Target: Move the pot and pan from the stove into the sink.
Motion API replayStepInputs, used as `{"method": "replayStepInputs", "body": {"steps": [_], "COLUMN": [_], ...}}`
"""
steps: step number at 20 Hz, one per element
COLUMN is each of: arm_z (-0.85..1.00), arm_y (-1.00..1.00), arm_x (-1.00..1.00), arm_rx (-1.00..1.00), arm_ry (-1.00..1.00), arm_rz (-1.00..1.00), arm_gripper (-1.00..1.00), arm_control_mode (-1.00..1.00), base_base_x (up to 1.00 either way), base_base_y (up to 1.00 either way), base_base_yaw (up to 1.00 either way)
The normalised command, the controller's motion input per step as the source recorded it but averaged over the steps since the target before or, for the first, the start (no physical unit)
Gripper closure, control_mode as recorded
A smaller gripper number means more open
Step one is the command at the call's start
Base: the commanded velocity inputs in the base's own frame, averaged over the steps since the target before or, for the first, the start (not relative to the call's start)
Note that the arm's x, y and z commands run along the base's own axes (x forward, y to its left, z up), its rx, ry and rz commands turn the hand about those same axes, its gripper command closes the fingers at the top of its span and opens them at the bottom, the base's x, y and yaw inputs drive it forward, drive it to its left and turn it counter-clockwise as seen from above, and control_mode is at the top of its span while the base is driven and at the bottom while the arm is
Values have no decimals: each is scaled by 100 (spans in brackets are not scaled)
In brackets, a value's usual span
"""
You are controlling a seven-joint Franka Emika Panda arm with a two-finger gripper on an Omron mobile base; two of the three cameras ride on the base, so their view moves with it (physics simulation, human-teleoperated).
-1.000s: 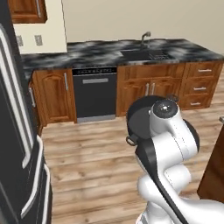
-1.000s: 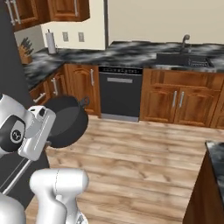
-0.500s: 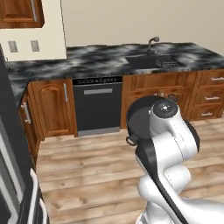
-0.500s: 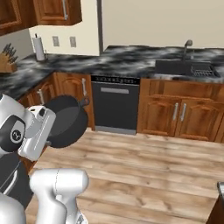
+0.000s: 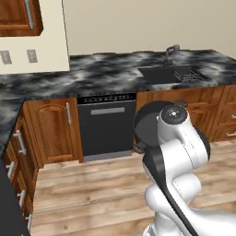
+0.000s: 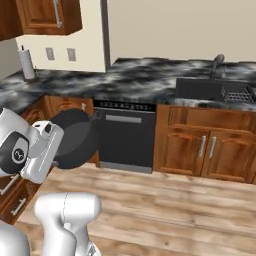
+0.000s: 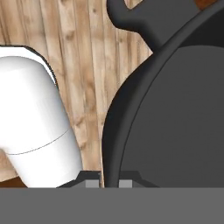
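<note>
Step in hand: carrying leg, pot on its way to sink.

- Pot [image 5: 147, 120] off any counter, held up in the air in front of the arm, above wood floor [image 5: 83, 184]. Tipped on edge, mouth facing roughly sideways, not level.
- Pincer [image 7: 107, 183] clamped shut on pot rim; in hand view, thin dark wall runs up from between the two tips, one loop handle at 12 o'clock.
- From right base view, pot [image 6: 75, 137] at 9 o'clock, in front of cabinets just left of dishwasher [image 6: 125, 135].
- Sink [image 5: 161, 76] at 1 o'clock in left base view, well apart from pot, recessed in marbled counter [image 5: 101, 73]. Faucet [image 5: 170, 53] behind basin, rack [image 5: 186, 76] at its right end.

Progress, judged: pot part about half done; nothing seen in sink bar the rack.

Next move, judged:
- Close the gap to counter, toward 1 o'clock.
- Lift pot over counter edge.
- Level it over the free left part of basin.
- Lower, then release.

Watch: faucet near the drop path; a thin rim grip on a tipped pot may slip during swing.
</note>
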Motion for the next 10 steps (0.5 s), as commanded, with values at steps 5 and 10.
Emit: {"method": "replayStepInputs", "body": {"steps": [5,10], "arm_z": [0,0], "arm_y": [0,0], "arm_x": [0,0], "arm_rx": [0,0], "arm_ry": [0,0], "arm_rz": [0,0], "arm_gripper": [100,100], "arm_control_mode": [100,100], "base_base_x": [92,87], "base_base_y": [23,22], "base_base_yaw": [-1,-1]}}
